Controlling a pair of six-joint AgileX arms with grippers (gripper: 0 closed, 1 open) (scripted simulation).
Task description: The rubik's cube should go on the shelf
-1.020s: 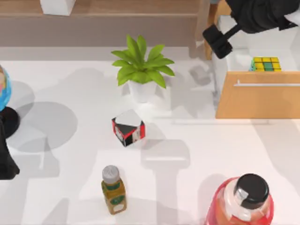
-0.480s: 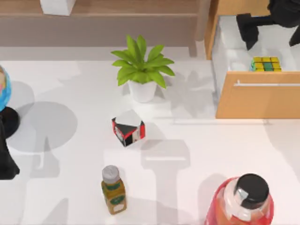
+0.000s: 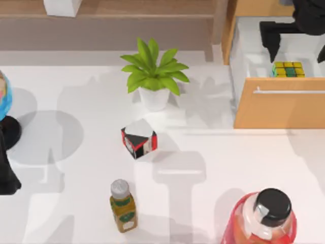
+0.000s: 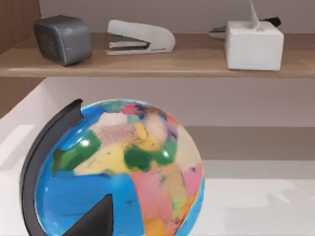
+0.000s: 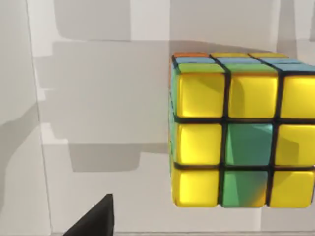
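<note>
Top view | right gripper (image 3: 297,43) fingers spread above rubik's cube (image 3: 288,69) | drawer (image 3: 278,107)

The right pincer (image 3: 297,43) above the cube (image 3: 288,69) is cut by the top view's edge. The drawer (image 3: 278,109) front hides the cube's near side.

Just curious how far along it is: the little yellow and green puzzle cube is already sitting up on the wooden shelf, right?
Not yet. The top view shows the rubik's cube lying inside the open drawer, beneath the right gripper, not on the shelf.
</note>
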